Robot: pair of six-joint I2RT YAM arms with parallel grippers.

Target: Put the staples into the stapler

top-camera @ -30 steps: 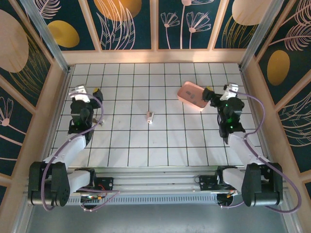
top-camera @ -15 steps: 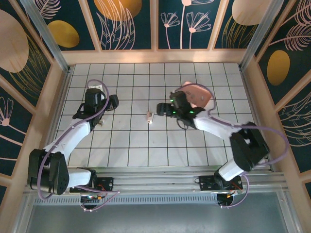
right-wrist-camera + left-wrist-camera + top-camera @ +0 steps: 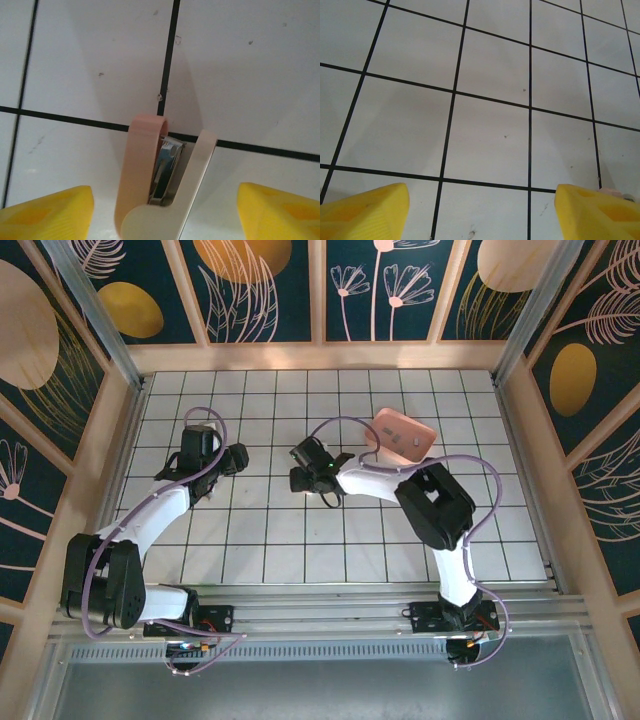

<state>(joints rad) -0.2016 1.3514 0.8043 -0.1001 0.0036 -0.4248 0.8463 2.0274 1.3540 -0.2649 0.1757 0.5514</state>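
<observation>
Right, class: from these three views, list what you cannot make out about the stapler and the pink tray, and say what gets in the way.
Stapler, right wrist view: its hinge end runs off the bottom edge; whether the rail holds staples is too shadowed to tell.
Stapler, top view: covered by the right end effector.
Pink tray, top view: contents too small to make out; a cable crosses part of it.

Bare tiles (image 3: 485, 140) ring the stapler (image 3: 140, 170); pink tray (image 3: 402, 434) beyond.
</observation>
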